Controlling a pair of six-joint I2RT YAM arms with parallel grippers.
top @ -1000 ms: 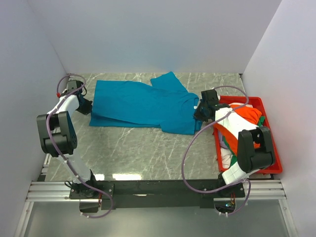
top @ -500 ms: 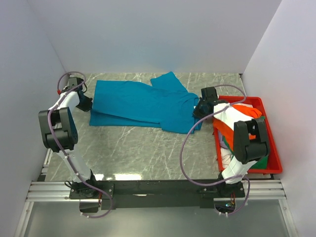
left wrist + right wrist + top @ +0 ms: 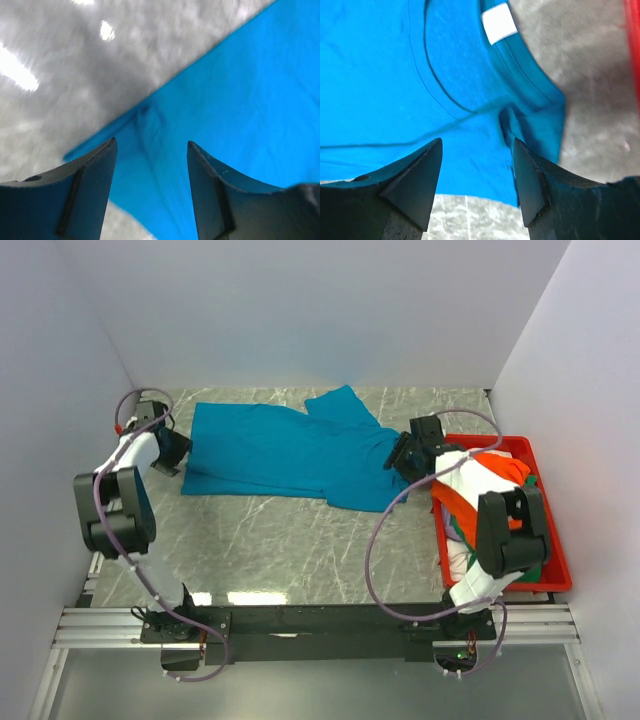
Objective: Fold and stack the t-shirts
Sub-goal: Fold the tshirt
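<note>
Marble-patterned grey table (image 3: pixel 300 540) makes the floor of a small booth, shut in by plain white walls (image 3: pixel 300 310) at the back and on both sides, and we see lamp glare on its polished top just ahead of the black rail (image 3: pixel 320 622) that carries the arm bases. Across the far half of the table lies the teal t-shirt (image 3: pixel 290 450), spread lengthwise and doubled over on itself, one sleeve pointing toward the back wall, hem end to the left and neck end to the right. Just beside that neck end sits a red bin (image 3: pixel 556 565) against the right wall, and in it the other shirts lie heaped, with an orange t-shirt (image 3: pixel 462 508) showing most. We find the left gripper (image 3: pixel 170 455) at the shirt's left end with its jaws standing apart; in its wrist view the gripper (image 3: pixel 151 145) is spread over the cloth's edge, a small pucker of teal fabric showing between the dark fingers (image 3: pixel 90 195), and nothing is pinched between them. The right gripper (image 3: pixel 405 455) sits at the collar end, its jaws likewise apart; its wrist view shows the gripper (image 3: pixel 477 142) open above the neckline seam, a raised wrinkle in the gap and the white neck label (image 3: pixel 499 24) just beyond. Whether either set of fingertips rests on the cloth we cannot tell.
</note>
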